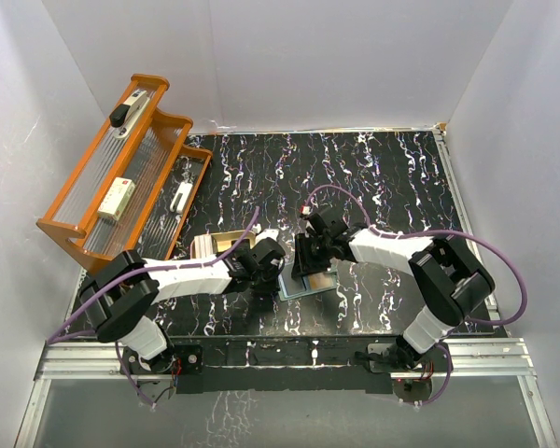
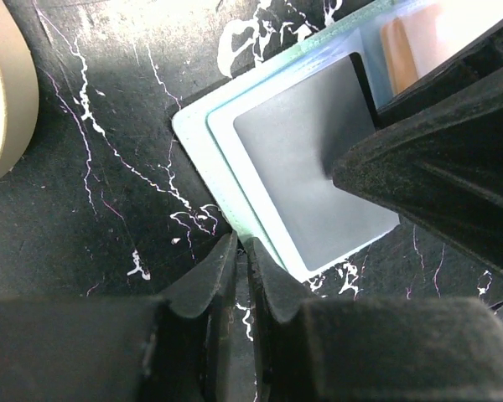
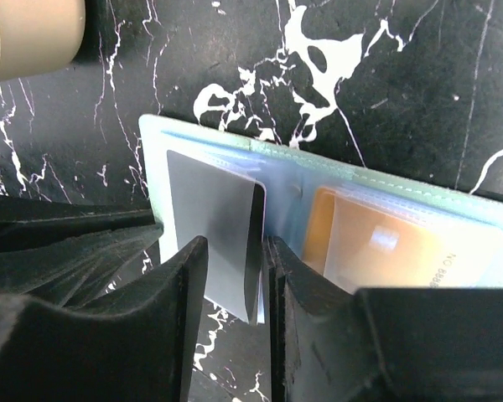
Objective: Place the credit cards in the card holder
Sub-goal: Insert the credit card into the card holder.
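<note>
Even, diffuse light from above fills the overhead view. The white enclosure walls (image 1: 308,56) are bright, and the black, white-veined marble-patterned counter (image 1: 383,177) keeps crisp contrast. In the wrist views the left end effector (image 2: 241,251) and right end effector (image 3: 235,268) are dark, out-of-focus masses. The pale teal plastic-sleeved card holder (image 2: 193,134) glares near-white, washing out the orange plastic card (image 2: 398,50). A soft shadow spreads over the grey card (image 2: 302,167). The tan rounded dish (image 3: 25,29) keeps its colour.
</note>
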Action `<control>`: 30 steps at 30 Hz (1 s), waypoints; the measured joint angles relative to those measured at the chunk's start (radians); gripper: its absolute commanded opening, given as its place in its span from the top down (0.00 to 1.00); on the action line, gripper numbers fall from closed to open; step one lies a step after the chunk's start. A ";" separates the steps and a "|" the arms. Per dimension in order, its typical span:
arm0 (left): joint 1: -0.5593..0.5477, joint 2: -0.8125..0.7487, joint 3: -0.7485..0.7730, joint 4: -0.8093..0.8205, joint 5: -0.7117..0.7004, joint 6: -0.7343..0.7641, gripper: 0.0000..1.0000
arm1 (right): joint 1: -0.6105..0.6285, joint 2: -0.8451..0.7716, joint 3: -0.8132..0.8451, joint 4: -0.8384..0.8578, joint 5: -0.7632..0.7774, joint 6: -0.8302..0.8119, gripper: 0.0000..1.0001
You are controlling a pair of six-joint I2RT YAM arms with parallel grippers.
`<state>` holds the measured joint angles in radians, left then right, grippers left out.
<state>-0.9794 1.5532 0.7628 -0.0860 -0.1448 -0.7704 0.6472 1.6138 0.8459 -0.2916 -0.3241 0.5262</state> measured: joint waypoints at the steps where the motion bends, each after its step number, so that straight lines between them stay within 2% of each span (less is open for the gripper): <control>1: 0.000 -0.003 -0.001 -0.002 -0.001 0.000 0.87 | 0.002 -0.003 0.000 -0.005 0.005 0.000 0.64; 5: 0.000 -0.035 -0.004 -0.026 -0.008 0.002 0.72 | 0.007 -0.032 0.000 -0.054 0.032 -0.003 0.51; 8: 0.000 -0.068 0.001 -0.076 -0.032 0.005 0.66 | 0.008 -0.080 0.000 -0.095 0.056 -0.011 0.45; 13: 0.000 -0.110 0.080 -0.219 -0.105 0.032 0.53 | 0.008 -0.166 0.002 -0.141 0.087 -0.027 0.43; 18: 0.026 -0.145 0.213 -0.359 -0.184 0.080 0.44 | 0.008 -0.213 0.003 -0.174 0.098 -0.037 0.43; 23: 0.150 -0.151 0.282 -0.471 -0.216 0.147 0.39 | 0.008 -0.228 0.003 -0.176 0.099 -0.050 0.42; 30: 0.359 -0.193 0.285 -0.570 -0.224 0.248 0.33 | 0.008 -0.228 0.003 -0.176 0.109 -0.054 0.42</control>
<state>-0.6201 1.3598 1.0477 -0.6556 -0.3687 -0.5220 0.6552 1.3861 0.8490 -0.4679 -0.2146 0.4725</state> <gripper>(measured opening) 0.641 0.577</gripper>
